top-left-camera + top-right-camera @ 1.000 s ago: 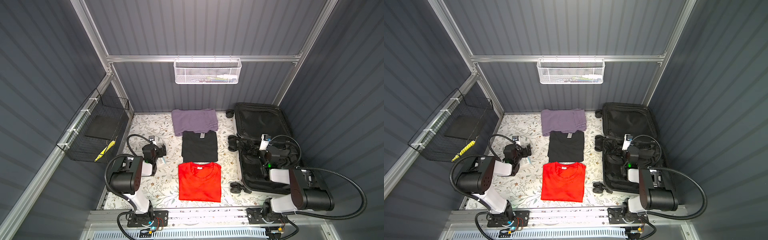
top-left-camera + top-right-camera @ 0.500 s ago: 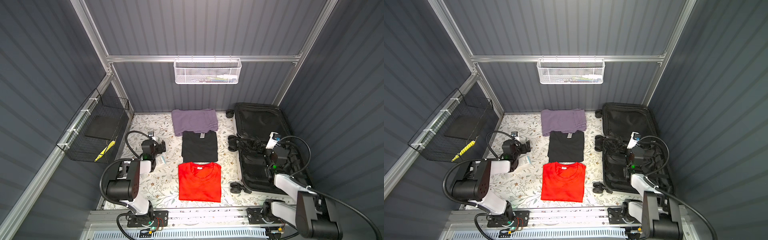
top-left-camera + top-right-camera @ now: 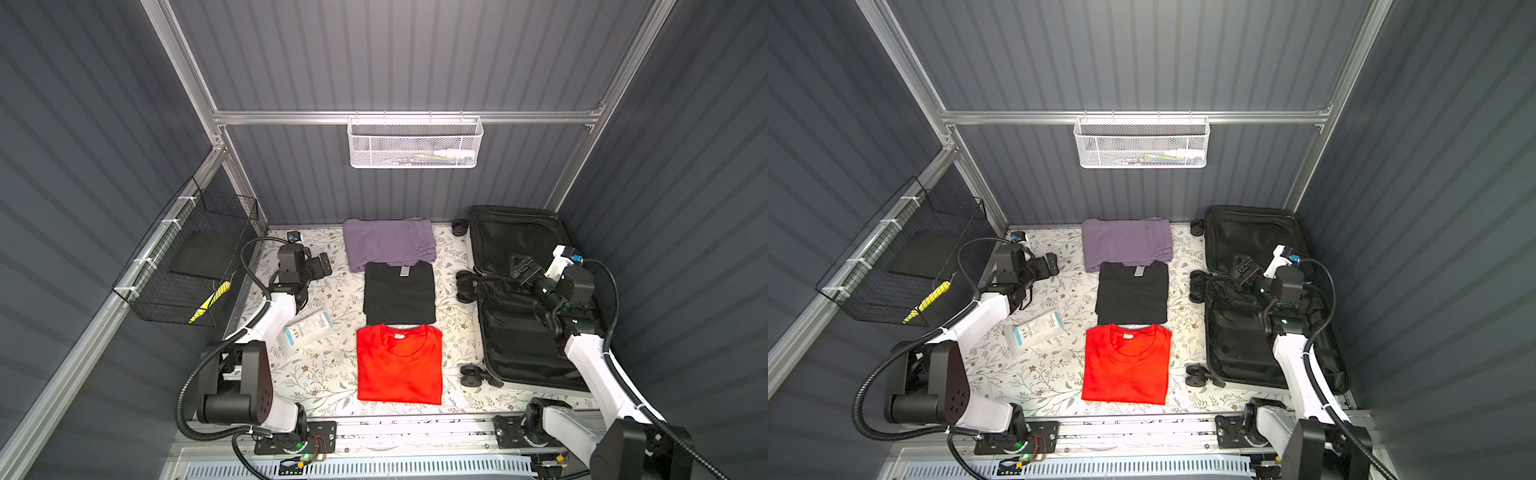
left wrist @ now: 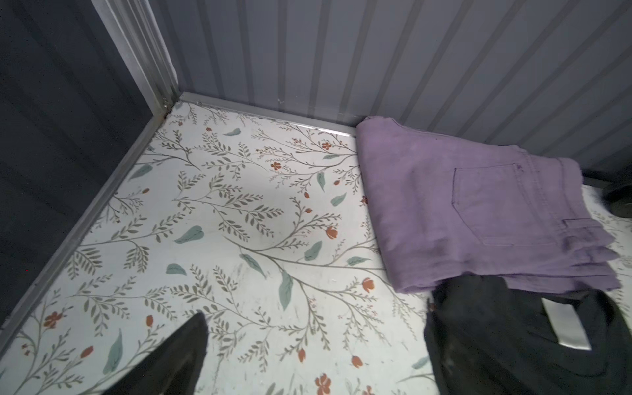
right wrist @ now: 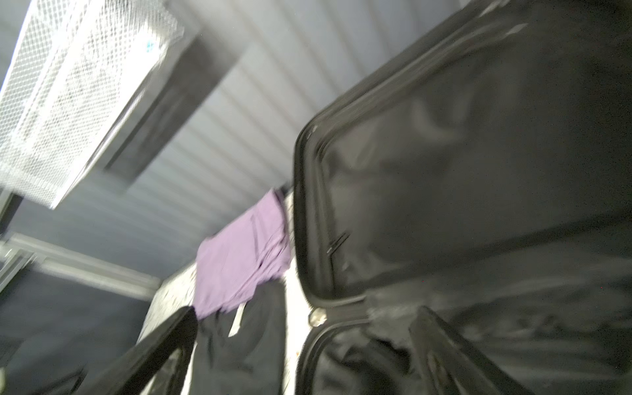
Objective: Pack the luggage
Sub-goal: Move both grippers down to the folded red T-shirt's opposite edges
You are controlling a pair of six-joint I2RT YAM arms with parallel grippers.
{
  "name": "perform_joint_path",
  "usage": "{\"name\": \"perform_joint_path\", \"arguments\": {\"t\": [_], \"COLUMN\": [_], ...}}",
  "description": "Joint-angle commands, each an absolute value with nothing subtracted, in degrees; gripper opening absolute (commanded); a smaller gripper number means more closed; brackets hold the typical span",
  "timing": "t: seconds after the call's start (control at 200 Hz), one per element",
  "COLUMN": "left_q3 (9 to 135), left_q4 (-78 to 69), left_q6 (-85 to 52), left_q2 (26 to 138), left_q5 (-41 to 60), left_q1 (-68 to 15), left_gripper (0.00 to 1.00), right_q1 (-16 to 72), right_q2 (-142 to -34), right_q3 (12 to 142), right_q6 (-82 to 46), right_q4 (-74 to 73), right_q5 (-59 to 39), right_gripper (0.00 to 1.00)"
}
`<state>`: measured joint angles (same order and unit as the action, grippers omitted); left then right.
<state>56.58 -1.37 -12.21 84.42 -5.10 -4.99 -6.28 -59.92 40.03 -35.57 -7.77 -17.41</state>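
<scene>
The black-lined hard-shell suitcase (image 3: 511, 345) lies open on the right, long axis running near to far. The right gripper (image 3: 521, 267) hangs just above its middle hinge, jaws spread, empty, so that arm is nearer. The left gripper (image 3: 325, 264), also spread and empty, hovers left of the folded purple trousers (image 3: 388, 245).

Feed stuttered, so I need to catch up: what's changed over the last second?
Both arms lifted their grippers higher. The left gripper and right gripper are open and empty. The left arm's move uncovered a white packet. The luggage and folded clothes stayed put.
</scene>
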Motion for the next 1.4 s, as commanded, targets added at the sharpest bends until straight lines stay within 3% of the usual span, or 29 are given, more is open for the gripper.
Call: {"name": "perform_joint_path", "arguments": {"t": [0.0,0.25,0.485,1.116,1.396], "left_q3": [60.63,66.72,62.97,47.75,41.50], "left_q4": [13.03,27.32,32.62,27.77,23.78], "left_q6": [-17.24,-24.62,-30.07,-28.59,-28.64], "left_q2": [85.31,86.49,82.53,72.70,72.26], "left_q5": [-4.52,-7.01,-7.10,15.15,16.53], "left_q1": [-6.78,-9.70,-10.90,-13.16,-17.84], "left_gripper": [1.00,1.00,1.00,1.00,0.98], "right_q1": [-3.63,4.55,11.08,37.36,45.91], "right_q2": [-60.74,-63.81,-66.65,-70.08,-71.11], "right_q3": [46.40,56.91,56.04,47.79,45.44], "right_q6": [-32.63,-25.45,-27.07,-39.87,-47.66], "right_q4": [4.11,20.32,21.97,28.92,30.66], "right_q5": [-24.20,-16.59,-20.77,-4.48,-1.08], "right_gripper": [0.99,0.99,0.99,0.89,0.85]}}
